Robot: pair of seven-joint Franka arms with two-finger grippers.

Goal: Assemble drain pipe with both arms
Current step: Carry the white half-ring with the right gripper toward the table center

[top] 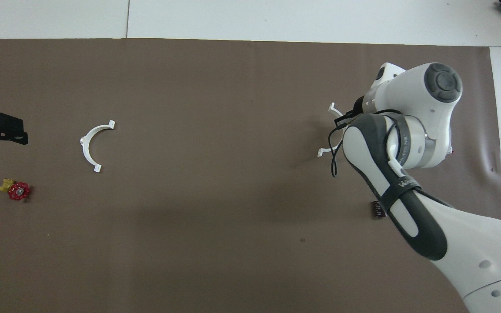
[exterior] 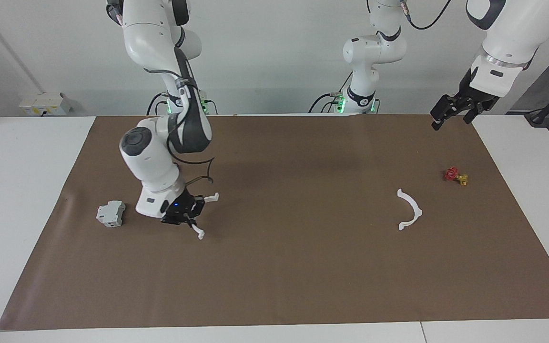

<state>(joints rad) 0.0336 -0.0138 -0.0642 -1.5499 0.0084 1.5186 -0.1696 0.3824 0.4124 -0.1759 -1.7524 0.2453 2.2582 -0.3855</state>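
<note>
On right arm strap: lettering, illegible.

Matt brown paper table cover
</note>
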